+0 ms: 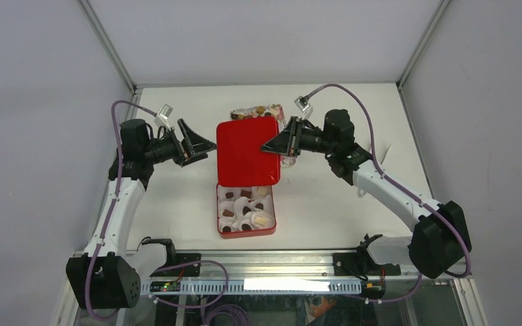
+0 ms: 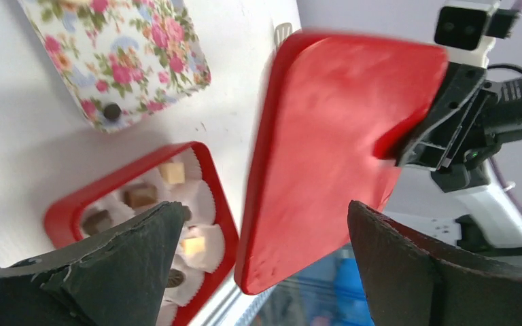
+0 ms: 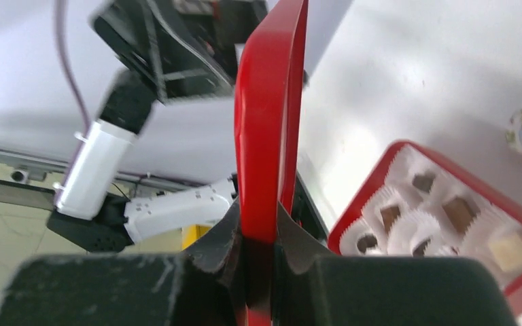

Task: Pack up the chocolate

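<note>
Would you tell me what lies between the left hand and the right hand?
The red lid, clearest in the top view: the right hand grips its right edge, and the open left hand sits just off its left edge.

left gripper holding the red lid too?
No, the left gripper is wide open, clear of the red lid, which only the right gripper clamps by its edge.

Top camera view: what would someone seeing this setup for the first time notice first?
The eye goes first to the bright red lid, held up over the middle of the table with the right gripper clamped on its right edge. Just nearer the arms sits the open red tin, with chocolate pieces nested in white paper cups. The left gripper is open just left of the lid.
</note>
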### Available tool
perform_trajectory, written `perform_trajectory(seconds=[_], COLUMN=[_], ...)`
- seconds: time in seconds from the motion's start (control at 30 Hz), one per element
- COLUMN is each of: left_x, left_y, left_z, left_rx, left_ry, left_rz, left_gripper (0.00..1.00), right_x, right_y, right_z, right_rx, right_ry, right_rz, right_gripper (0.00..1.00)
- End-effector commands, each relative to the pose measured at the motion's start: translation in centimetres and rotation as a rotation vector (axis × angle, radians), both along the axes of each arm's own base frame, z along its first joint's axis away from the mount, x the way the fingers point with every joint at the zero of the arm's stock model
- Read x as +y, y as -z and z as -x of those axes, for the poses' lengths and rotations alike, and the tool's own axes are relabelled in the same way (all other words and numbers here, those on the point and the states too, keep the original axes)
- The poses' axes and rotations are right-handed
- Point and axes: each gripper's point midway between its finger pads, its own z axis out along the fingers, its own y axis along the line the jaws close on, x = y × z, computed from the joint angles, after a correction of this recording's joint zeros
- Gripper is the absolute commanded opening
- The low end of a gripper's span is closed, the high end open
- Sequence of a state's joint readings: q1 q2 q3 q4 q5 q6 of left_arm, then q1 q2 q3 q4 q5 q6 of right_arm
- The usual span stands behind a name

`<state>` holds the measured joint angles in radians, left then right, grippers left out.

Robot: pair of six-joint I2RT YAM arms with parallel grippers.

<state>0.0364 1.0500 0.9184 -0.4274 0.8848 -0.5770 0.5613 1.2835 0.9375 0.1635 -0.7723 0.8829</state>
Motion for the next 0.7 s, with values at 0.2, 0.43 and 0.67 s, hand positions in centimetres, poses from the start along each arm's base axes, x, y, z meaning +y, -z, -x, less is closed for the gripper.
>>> perform_trajectory(seconds=[0.2,0.43,0.67], left_x=[-1.5,-1.8,-1.8], left_y=[-1.9,-3.2,-2.4], left_z=[0.8,0.5,0.5], left_rx=[0.015,-0.008,0.022], left_ry=[0.029,0.057,0.055], left_rz=[0.259,0.314,0.320], left_gripper=[0.93,0.72,0.31], right_x=[1.4,3.5,3.8], right_y=[-8.2,-6.2,-4.1], right_z=[-1.9,-2.2,-2.3], right_rx=[-0.159,-0.087,-0.038], right_ry=[0.035,-0.009,-0.011], right_rz=[-0.315,-0.332,-0.314], right_gripper=[0.00,0.00,0.00])
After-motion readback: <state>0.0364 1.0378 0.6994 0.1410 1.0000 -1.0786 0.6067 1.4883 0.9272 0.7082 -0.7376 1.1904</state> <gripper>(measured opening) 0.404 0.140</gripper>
